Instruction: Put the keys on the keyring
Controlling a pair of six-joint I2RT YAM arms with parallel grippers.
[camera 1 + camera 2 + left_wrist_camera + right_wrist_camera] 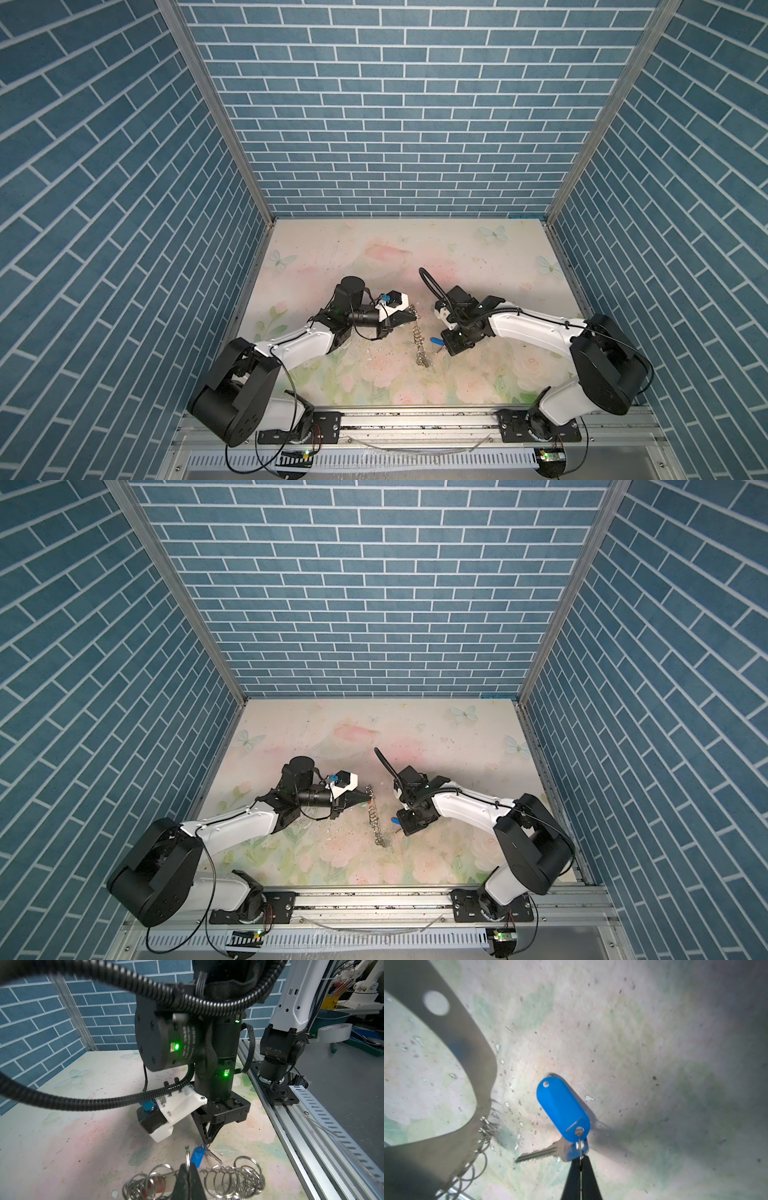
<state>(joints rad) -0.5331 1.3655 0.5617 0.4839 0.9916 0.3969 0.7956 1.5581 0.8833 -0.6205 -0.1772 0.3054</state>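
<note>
The keyring (419, 349) is a thin hoop strung with many silver split rings (228, 1176); it is held up by my left gripper (415, 321), clear of the table, in both top views. In the left wrist view my left gripper (188, 1167) is shut on one split ring that stands upright. Just to the right, my right gripper (444, 347) holds a key (542, 1152) with a blue tag (562, 1109). Its tips (580, 1159) are shut on the key's small ring, and the tag and key lie low over the table. Only this one of the keys is in view.
Blue brick-pattern walls close in the floral table (374, 257) on three sides. An aluminium rail (415, 419) carrying both arm bases runs along the front edge. A roll of tape (334, 1032) lies outside the cell.
</note>
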